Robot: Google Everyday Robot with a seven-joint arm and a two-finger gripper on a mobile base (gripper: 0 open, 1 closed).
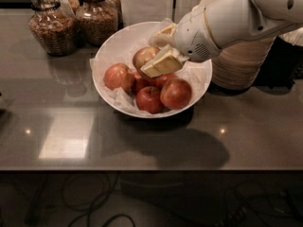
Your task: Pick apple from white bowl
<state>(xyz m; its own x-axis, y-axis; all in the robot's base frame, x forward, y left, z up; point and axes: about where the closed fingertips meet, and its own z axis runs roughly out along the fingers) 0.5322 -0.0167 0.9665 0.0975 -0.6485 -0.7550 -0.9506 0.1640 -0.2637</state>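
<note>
Dark counter bears white bowl; end effector there clasps apple.

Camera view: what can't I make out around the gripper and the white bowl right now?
1. The gripper, over the white bowl, is shut on the held apple; its lower finger covers the apple's right side, so grip depth is hidden.
2. Whether the held apple is clear of the other apples: one view, cannot tell.
3. The bowl's far right rim: behind the wrist.
4. The glass jars: tops cut off by the top edge.
</note>
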